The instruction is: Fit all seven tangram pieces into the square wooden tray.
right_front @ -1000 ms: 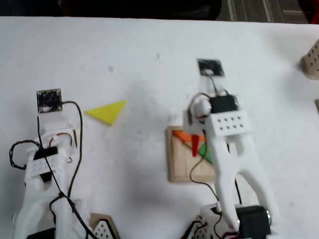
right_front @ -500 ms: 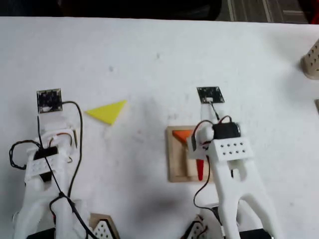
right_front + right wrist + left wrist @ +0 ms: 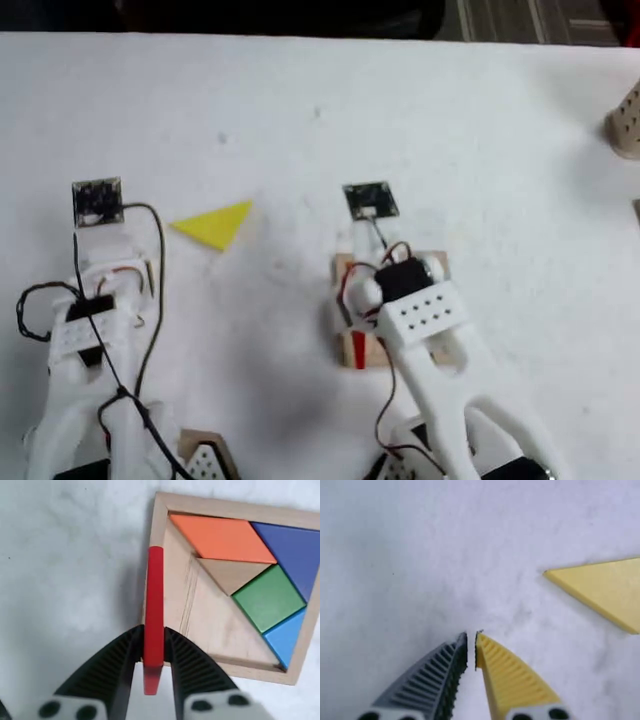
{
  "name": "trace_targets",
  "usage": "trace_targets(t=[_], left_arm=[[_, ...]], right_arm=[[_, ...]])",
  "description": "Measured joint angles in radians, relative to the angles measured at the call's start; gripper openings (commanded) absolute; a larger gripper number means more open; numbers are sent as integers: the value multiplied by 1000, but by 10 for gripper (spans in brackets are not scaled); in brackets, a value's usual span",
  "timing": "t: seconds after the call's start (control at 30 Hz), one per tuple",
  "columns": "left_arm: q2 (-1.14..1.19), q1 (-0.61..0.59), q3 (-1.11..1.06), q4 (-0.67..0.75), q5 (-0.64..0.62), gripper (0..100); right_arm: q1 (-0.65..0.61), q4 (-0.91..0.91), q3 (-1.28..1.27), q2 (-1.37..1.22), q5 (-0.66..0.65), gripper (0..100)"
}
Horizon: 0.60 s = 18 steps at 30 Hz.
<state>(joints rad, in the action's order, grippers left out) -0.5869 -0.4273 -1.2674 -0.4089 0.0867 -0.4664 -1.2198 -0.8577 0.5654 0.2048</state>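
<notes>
White worktop (image 3: 300,110): right gripper (image 3: 152,630) clenched on red piece (image 3: 154,580), edge-up beside tray (image 3: 225,510) rim; left gripper (image 3: 471,637) closed, empty. Likely risk: snagging rim, jamming tilted.

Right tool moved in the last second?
Yes. Against the tray in the high view, the right tool, holding the red piece, pulled back toward its base and leftward.

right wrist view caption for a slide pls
Right gripper holds red piece on edge at the partly filled wooden tray's rim

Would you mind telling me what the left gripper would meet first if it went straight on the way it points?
Probably only the bare table: the left gripper points past the yellow triangle, which lies off to one side.
</notes>
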Motion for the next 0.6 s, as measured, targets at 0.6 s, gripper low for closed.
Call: trace_targets(t=[0.6], left_arm=[[0,0,0,0,0,64]], right_arm=[[0,345,-203,3,0,19]])
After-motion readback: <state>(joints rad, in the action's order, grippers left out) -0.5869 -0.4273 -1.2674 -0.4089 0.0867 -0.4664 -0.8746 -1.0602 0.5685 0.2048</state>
